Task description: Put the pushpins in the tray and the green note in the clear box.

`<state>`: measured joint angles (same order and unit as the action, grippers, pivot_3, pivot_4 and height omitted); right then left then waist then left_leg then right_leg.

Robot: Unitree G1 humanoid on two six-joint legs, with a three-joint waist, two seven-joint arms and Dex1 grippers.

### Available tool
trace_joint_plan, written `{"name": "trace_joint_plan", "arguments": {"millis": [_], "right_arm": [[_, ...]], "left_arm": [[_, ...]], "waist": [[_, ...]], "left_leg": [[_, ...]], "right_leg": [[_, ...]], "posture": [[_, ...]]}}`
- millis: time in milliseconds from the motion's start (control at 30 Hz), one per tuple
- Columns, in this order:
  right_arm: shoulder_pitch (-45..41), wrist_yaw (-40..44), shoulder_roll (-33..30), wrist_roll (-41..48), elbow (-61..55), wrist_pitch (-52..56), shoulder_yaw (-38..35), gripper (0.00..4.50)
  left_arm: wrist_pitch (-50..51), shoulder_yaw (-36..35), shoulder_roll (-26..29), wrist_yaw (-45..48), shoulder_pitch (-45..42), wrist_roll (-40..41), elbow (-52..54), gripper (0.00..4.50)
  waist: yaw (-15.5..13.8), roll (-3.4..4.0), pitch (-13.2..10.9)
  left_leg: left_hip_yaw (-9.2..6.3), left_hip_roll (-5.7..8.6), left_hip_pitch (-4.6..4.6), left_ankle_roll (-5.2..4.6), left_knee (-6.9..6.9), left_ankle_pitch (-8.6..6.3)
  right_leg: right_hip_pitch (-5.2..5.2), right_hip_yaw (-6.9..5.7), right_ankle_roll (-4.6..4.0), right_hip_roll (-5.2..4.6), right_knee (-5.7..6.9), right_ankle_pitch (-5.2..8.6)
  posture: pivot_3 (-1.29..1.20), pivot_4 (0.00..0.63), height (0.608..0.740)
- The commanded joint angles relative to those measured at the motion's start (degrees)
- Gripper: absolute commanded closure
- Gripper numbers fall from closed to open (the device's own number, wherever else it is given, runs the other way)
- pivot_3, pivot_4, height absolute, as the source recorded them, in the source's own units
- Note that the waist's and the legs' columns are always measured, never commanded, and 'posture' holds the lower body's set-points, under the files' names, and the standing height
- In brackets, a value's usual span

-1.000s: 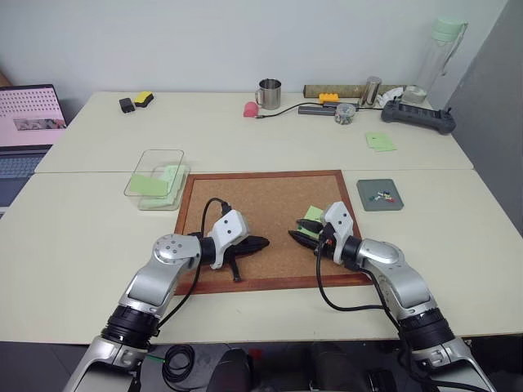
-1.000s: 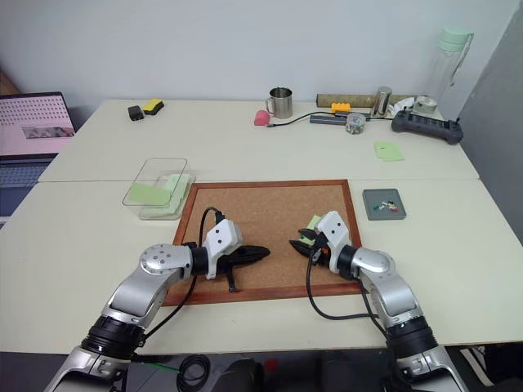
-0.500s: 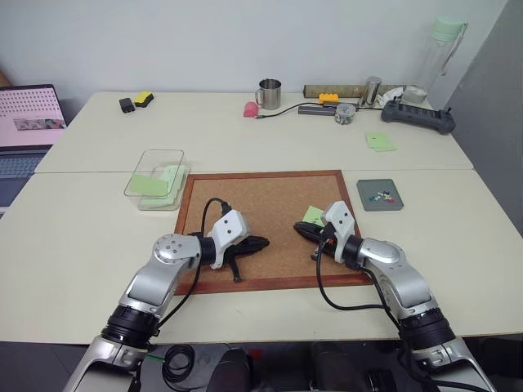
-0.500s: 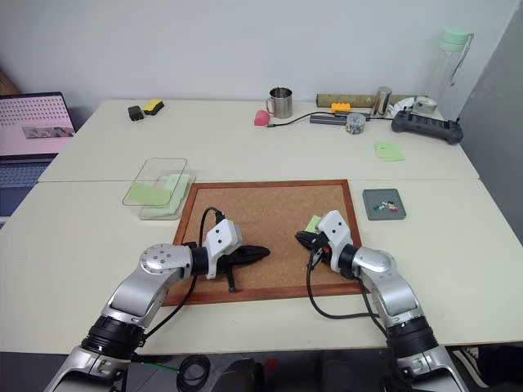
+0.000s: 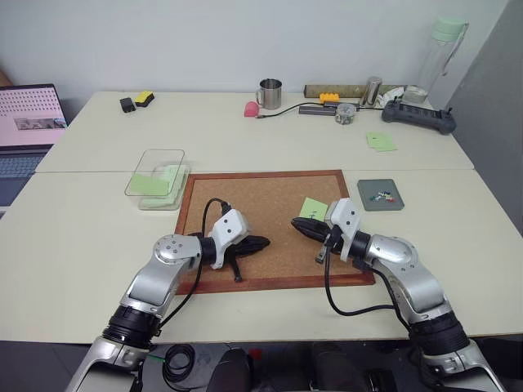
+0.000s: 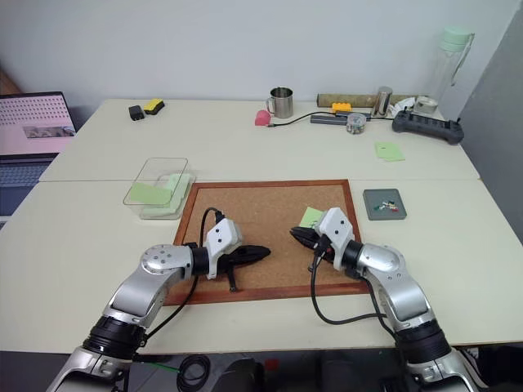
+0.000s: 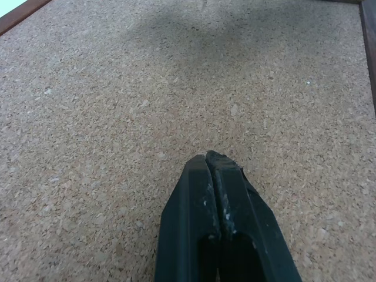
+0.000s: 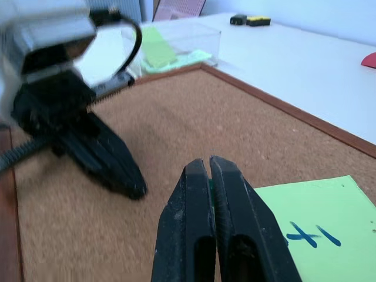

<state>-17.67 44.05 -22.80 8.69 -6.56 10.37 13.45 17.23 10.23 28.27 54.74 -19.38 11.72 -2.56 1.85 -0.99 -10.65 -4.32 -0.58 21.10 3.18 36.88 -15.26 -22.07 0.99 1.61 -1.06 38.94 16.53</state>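
Note:
The green note (image 5: 314, 208), with a blue scribble (image 8: 311, 235), lies flat on the corkboard (image 5: 261, 196). My right gripper (image 5: 296, 222) hovers shut just off the note's near-left corner. A thin green sliver shows between its fingertips (image 8: 197, 176), and I cannot tell what it is. My left gripper (image 5: 265, 242) is shut and empty low over bare cork (image 7: 117, 88), pointing toward the right one. Pushpins (image 5: 380, 196) with white, red and green heads lie in the grey tray (image 5: 380, 207), right of the board. The clear box (image 5: 163, 151), holding green paper, stands off the board's far-left corner.
A laptop (image 5: 29, 122) sits at the far left. Along the back are a metal mug (image 5: 270, 93), a pink object (image 5: 250, 109), a small jar (image 5: 345, 113), a black device with buttons (image 5: 418, 117) and a bottle (image 5: 437, 57). A green note pad (image 5: 380, 141) lies behind the tray.
My right gripper has shut and risen a little, drawing back off the green note, so more of the note shows. The left gripper has stayed put.

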Motion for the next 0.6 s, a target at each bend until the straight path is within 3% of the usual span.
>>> {"name": "trace_joint_plan", "arguments": {"millis": [33, 67, 300, 600], "right_arm": [[-0.73, 2.28, -3.83, -6.20, -0.03, -8.10, 2.90, 4.50], [-0.88, 2.46, -4.51, -7.08, 0.37, -9.41, 3.24, 4.50], [-2.04, 1.68, -7.12, -14.41, 2.44, -19.98, 5.54, 4.50], [-5.40, -0.41, -4.93, -18.69, 2.39, -27.36, 6.97, 4.50]], "left_arm": [[11.23, -8.04, -3.66, -2.65, -4.54, 10.90, 0.81, 4.12], [13.99, -9.82, -4.46, -3.14, -5.76, 13.51, 0.94, 4.11], [34.82, -20.11, -9.06, -9.83, -10.88, 30.43, 2.55, 2.75], [42.24, -19.68, -8.40, -9.87, -10.14, 37.18, 5.66, 1.05]], "waist": [[-0.02, -0.10, -0.07], [-0.02, -0.18, -0.11], [0.09, -0.20, -0.12], [-0.01, -0.21, -0.12]], "left_leg": [[-0.01, 0.00, 0.04, 0.00, 0.04, 0.00], [-0.05, -0.01, 0.11, 0.00, 0.07, 0.00], [-0.14, 0.02, 0.36, 0.03, 0.12, 0.01], [-0.25, -0.01, 0.38, 0.28, 0.10, 0.13]], "right_leg": [[-0.03, -0.01, 0.02, 0.00, 0.00, 0.01], [-0.07, -0.06, 0.03, 0.00, 0.00, 0.01], [-0.20, -0.14, -0.12, -0.02, -0.02, -0.08], [-0.22, -0.14, -0.20, -0.04, -0.01, -0.13]], "posture": [[0.00, 0.150, 0.740], [0.00, 0.150, 0.740], [0.00, 0.150, 0.740], [0.00, 0.150, 0.740]]}}
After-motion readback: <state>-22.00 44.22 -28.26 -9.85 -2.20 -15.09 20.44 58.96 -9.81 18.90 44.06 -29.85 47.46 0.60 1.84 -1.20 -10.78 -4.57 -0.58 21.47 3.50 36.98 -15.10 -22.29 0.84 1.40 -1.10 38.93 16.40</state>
